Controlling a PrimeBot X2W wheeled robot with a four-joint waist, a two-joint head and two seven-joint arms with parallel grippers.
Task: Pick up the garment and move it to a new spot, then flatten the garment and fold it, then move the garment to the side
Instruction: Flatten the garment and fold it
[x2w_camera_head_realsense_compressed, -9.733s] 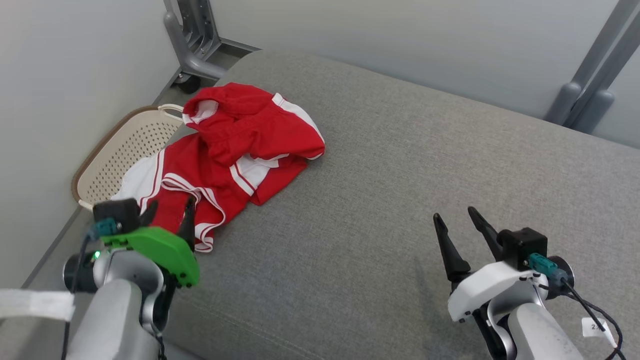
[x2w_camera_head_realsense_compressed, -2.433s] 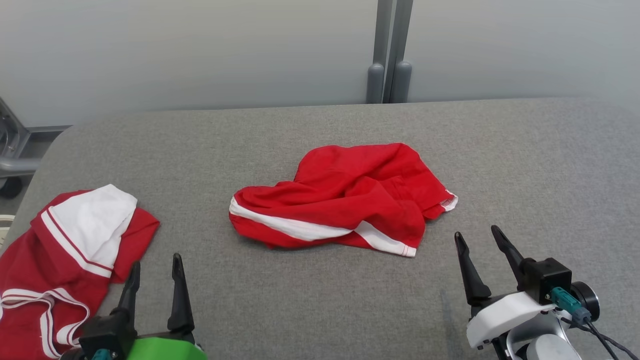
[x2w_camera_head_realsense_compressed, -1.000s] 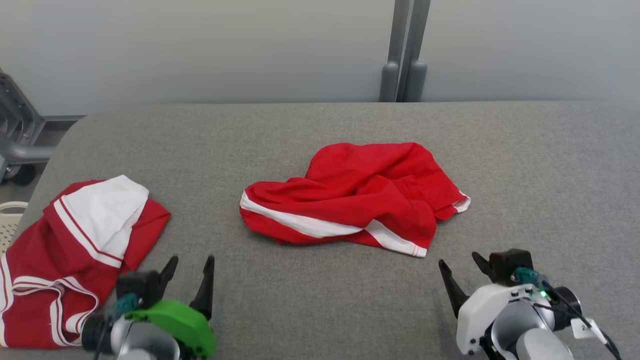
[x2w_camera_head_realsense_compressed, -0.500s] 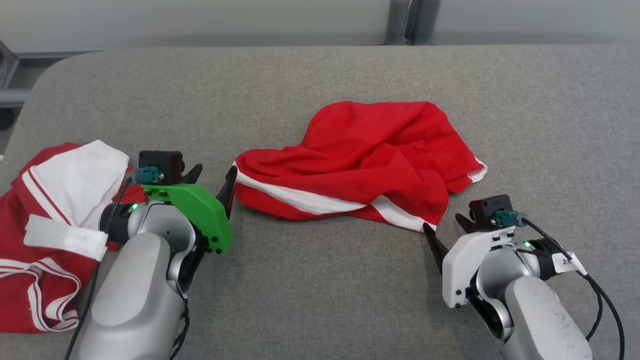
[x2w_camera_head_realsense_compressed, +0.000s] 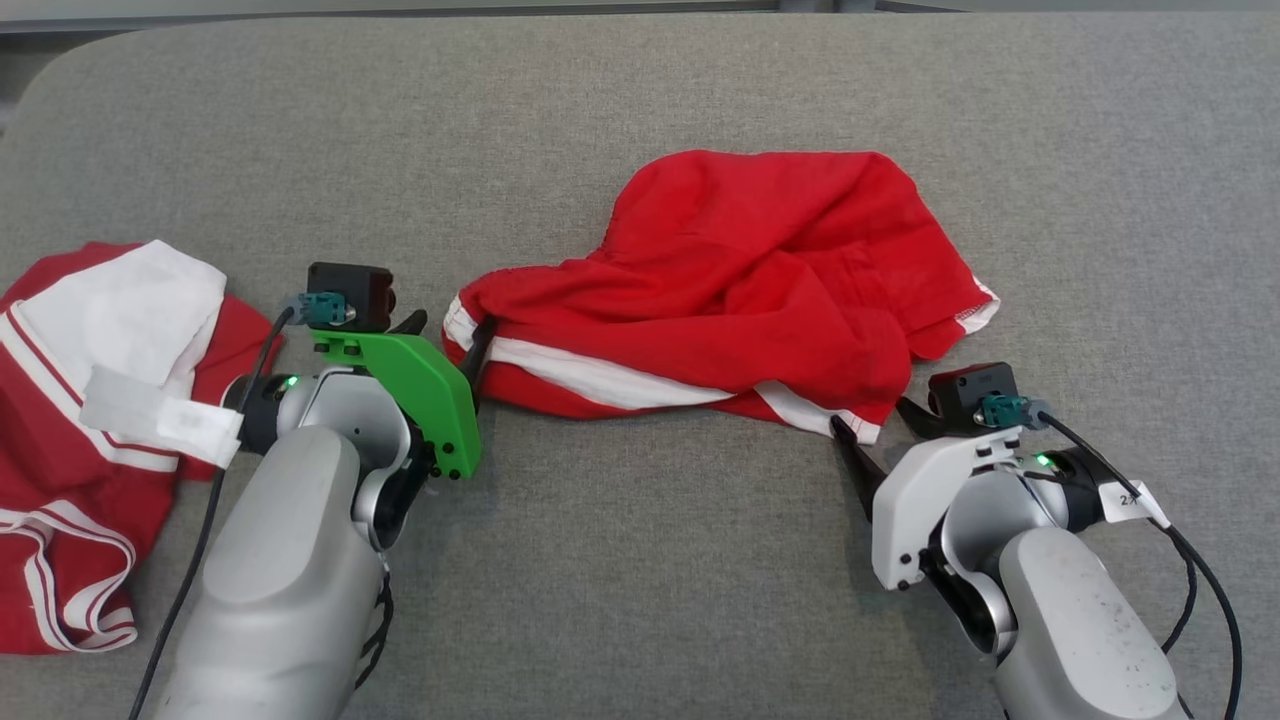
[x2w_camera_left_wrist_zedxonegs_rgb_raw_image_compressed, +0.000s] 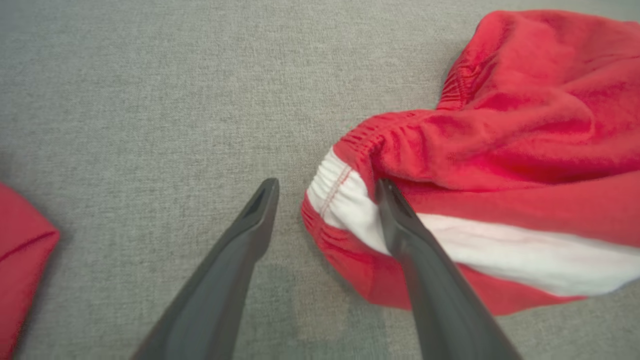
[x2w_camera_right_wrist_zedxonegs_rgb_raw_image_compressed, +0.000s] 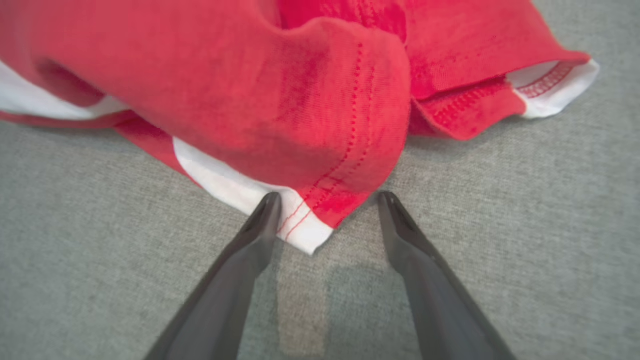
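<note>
The garment (x2w_camera_head_realsense_compressed: 740, 290), red shorts with a white side stripe, lies crumpled in the middle of the grey padded surface (x2w_camera_head_realsense_compressed: 640, 580). My left gripper (x2w_camera_head_realsense_compressed: 450, 325) is open at its left end. In the left wrist view the garment's (x2w_camera_left_wrist_zedxonegs_rgb_raw_image_compressed: 500, 150) gathered waistband corner sits between the tips of that gripper (x2w_camera_left_wrist_zedxonegs_rgb_raw_image_compressed: 326, 184), with the right-hand finger lying over the white band. My right gripper (x2w_camera_head_realsense_compressed: 868, 418) is open at the lower right hem. In the right wrist view its tips (x2w_camera_right_wrist_zedxonegs_rgb_raw_image_compressed: 328, 196) straddle the white-edged hem corner of the garment (x2w_camera_right_wrist_zedxonegs_rgb_raw_image_compressed: 250, 75).
A second red and white garment (x2w_camera_head_realsense_compressed: 100, 400) lies at the left edge of the surface, beside my left forearm; its corner (x2w_camera_left_wrist_zedxonegs_rgb_raw_image_compressed: 20, 260) shows in the left wrist view. Bare grey fabric stretches in front of and to the right of the shorts.
The head camera has tipped down and closer. Both arms have reached forward, so the left tips now bracket the waistband corner and the right tips bracket the hem corner. Both stayed open.
</note>
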